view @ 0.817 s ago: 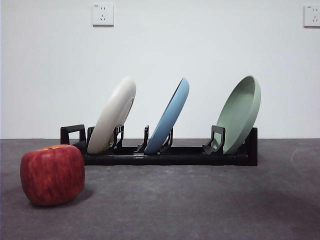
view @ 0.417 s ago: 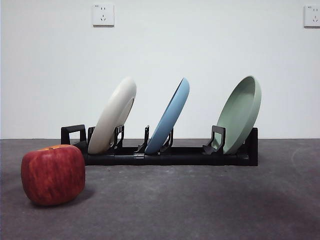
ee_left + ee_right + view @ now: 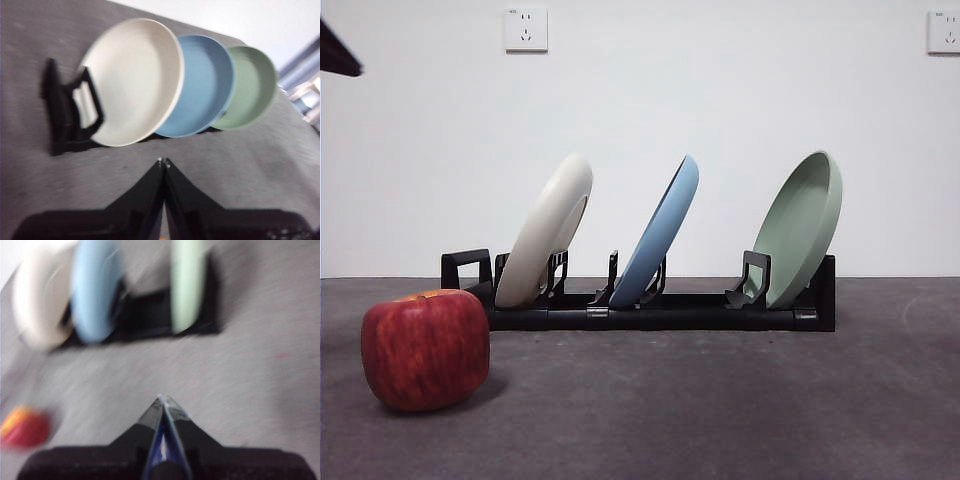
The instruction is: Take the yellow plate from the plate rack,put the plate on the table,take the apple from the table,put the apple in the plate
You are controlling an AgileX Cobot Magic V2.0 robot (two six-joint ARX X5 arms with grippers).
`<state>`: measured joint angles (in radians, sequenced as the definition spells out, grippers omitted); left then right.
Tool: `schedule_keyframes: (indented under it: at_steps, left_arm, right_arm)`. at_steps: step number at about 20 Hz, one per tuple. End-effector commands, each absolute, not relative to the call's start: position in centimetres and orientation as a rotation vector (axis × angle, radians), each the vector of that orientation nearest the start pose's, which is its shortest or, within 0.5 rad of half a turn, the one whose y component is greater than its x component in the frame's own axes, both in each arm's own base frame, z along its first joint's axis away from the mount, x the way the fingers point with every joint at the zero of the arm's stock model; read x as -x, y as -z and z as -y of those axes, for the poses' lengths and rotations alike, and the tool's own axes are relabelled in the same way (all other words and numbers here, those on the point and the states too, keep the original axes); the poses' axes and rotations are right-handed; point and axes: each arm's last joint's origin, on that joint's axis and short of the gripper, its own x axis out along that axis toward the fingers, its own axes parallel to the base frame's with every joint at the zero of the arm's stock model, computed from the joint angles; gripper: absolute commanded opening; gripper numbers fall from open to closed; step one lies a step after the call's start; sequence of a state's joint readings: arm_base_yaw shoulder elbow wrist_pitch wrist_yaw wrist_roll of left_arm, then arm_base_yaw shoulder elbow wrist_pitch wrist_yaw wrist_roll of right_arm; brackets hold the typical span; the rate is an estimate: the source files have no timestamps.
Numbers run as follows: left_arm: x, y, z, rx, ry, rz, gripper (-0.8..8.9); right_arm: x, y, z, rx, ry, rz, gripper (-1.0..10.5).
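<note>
The yellow plate (image 3: 548,230) is a cream disc leaning in the leftmost slot of the black plate rack (image 3: 660,308); it also shows large in the left wrist view (image 3: 132,80) and blurred in the right wrist view (image 3: 40,300). The red apple (image 3: 425,348) rests on the table (image 3: 720,410) in front of the rack's left end, also seen as a red blur (image 3: 25,429). My left gripper (image 3: 162,161) is shut and empty, hovering above the table short of the yellow plate. My right gripper (image 3: 162,399) is shut and empty, well back from the rack.
A blue plate (image 3: 660,232) stands in the rack's middle slot and a pale green plate (image 3: 802,228) in its right slot. A black arm tip (image 3: 338,55) shows at the top left corner of the front view. A white wall stands behind the table.
A black arm tip has come into the top left corner of the front view. The plates, rack and apple have not moved.
</note>
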<state>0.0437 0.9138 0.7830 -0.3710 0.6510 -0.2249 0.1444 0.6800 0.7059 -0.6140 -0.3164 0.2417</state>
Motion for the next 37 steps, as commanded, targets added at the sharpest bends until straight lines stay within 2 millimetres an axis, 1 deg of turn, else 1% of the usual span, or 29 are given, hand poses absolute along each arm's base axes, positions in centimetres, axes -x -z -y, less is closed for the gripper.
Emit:
schedule_keyframes:
  at_steps: [1, 2, 4, 5, 7, 8, 11, 13, 16, 20, 23, 26, 28, 29, 30, 31, 35, 37]
  left_arm:
    - [-20.4, -30.4, 1.1, 0.382, 0.608, -0.563, 0.01]
    - [-21.1, -30.7, 1.3, 0.381, 0.617, -0.570, 0.13]
    - [-22.1, -31.4, 1.7, 0.374, 0.629, -0.576, 1.84]
    - [-22.7, -31.8, 2.0, 0.364, 0.624, -0.577, 2.33]
    - [-23.7, -32.6, 2.9, 0.336, 0.606, -0.578, 2.35]
    - [-24.3, -33.0, 3.5, 0.323, 0.603, -0.577, 2.36]
    - [-26.6, -33.8, 5.4, 0.287, 0.603, -0.599, 2.36]
    - [-28.5, -33.8, 7.0, 0.264, 0.600, -0.644, 2.35]
    - [-31.3, -32.9, 9.6, 0.212, 0.582, -0.694, 2.35]
    - [-33.7, -30.8, 12.2, 0.173, 0.573, -0.750, 2.34]
    - [-34.8, -29.3, 13.1, 0.162, 0.580, -0.761, 2.34]
    - [-35.3, -28.6, 13.5, 0.161, 0.586, -0.755, 2.30]
    - [-35.3, -28.6, 13.5, 0.147, 0.592, -0.751, 1.66]
    - [-35.3, -28.6, 13.5, 0.141, 0.600, -0.749, 1.09]
    - [-35.3, -28.6, 13.5, 0.140, 0.601, -0.750, 0.30]
    - [-35.3, -28.6, 13.5, 0.131, 0.606, -0.750, -0.15]
    - [-35.3, -28.6, 13.5, 0.119, 0.613, -0.737, -0.09]
    - [-35.3, -29.0, 13.5, 0.120, 0.617, -0.730, -0.09]
  right_arm:
    - [-14.2, -29.3, -3.3, -0.243, -0.492, -0.706, 0.0]
    - [-14.6, -29.5, -3.4, -0.246, -0.526, -0.729, 0.0]
    - [-15.4, -29.6, -3.6, -0.251, -0.551, -0.757, 0.1]
    - [-15.7, -29.4, -3.7, -0.254, -0.550, -0.770, 0.8]
    - [-16.2, -29.0, -3.7, -0.260, -0.546, -0.799, 3.0]
    - [-16.3, -28.9, -3.7, -0.261, -0.544, -0.811, 3.7]
    - [-16.4, -28.8, -3.8, -0.262, -0.542, -0.819, 3.8]
    - [-16.4, -28.8, -3.8, -0.262, -0.541, -0.819, 3.8]
    - [-16.4, -28.8, -3.7, -0.255, -0.524, -0.818, 3.8]
    - [-16.4, -28.8, -3.7, -0.255, -0.524, -0.818, 3.8]
    - [-16.4, -28.8, -3.7, -0.255, -0.524, -0.818, 3.8]
    - [-16.4, -28.8, -3.7, -0.254, -0.523, -0.818, 3.8]
    - [-16.4, -28.8, -3.7, -0.254, -0.521, -0.818, 3.8]
    - [-16.4, -28.8, -3.7, -0.253, -0.520, -0.817, 3.8]
    - [-16.4, -28.8, -3.7, -0.253, -0.520, -0.817, 3.8]
    - [-16.5, -28.8, -3.7, -0.253, -0.520, -0.816, 3.8]
    - [-16.5, -28.8, -3.6, -0.242, -0.494, -0.812, 3.8]
    - [-16.5, -28.8, -3.6, -0.234, -0.475, -0.811, 3.8]
